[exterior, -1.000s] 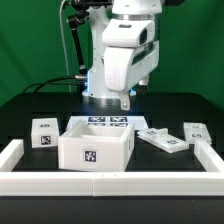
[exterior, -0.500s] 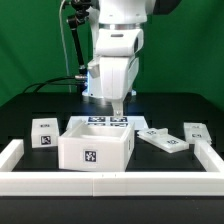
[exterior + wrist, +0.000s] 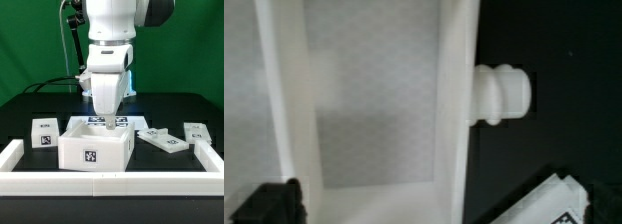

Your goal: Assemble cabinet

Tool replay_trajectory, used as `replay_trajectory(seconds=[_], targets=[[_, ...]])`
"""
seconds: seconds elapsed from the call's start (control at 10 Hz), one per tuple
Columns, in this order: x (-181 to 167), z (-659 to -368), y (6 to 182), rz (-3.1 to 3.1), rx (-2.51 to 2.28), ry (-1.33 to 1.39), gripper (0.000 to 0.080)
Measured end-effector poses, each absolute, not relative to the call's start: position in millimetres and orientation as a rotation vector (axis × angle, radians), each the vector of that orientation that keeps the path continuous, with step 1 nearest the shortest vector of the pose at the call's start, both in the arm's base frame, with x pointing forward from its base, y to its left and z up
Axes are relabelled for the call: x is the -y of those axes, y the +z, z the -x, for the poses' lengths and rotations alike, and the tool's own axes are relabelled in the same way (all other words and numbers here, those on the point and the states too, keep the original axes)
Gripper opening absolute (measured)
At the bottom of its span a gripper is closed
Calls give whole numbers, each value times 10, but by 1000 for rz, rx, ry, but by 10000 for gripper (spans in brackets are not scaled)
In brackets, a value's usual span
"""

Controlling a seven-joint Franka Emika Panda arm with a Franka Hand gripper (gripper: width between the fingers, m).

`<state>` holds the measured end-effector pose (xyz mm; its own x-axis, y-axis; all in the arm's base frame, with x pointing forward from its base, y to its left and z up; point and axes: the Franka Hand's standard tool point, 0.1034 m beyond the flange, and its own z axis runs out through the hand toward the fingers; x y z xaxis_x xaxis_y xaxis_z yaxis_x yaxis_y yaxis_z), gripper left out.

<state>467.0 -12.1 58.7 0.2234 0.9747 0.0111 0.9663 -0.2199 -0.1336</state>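
- My fingers (image 3: 269, 205) are apart and empty, at the box's (image 3: 95, 150) far wall.
- Plan: I straddle the wall squarely, clear of the knob (image 3: 500, 95), lower straight, close gently.

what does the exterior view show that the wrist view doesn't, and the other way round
Only the exterior view: the arm, a small block, a panel and another part on the exterior view's right, and the rails at the front and sides. Only the wrist view: a ribbed round stub sticking out from a white wall, seen close up. Both: the box, which the wrist view apparently shows as just its walls.
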Motion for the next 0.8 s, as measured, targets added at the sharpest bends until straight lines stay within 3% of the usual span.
replay_trajectory(seconds=[0.3,0.7,0.8], targets=[[109,-4564,358,2349,1854,155,798],[86,-4493,206,2342,1839,168,798],[84,-4496,204,2353,1826,170,713]])
